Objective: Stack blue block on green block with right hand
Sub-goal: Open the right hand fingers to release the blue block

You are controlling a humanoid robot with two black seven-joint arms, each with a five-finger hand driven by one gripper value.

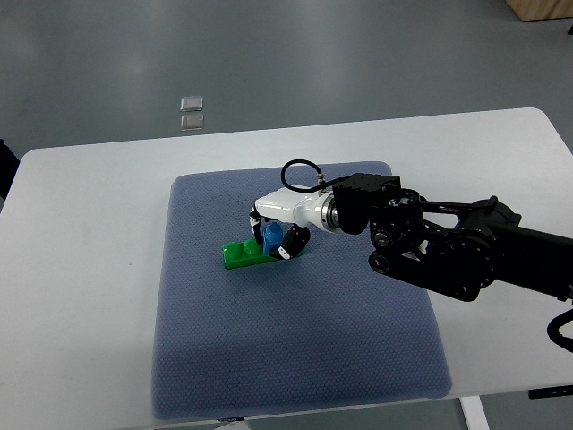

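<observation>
Within the right hand, blue block meets green block.

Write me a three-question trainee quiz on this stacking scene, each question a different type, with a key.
1. True or false: the blue block lies alone on the bare table, away from the mat.
2. Which hand is at the blocks? A) left B) right C) neither
3. Fill in: the green block rests on the ____.

Key:
1. False. It is in the right hand, at the green block's right end, over the mat.
2. B. The arm comes in from the picture's right edge; no left arm shows.
3. Mat.
</observation>
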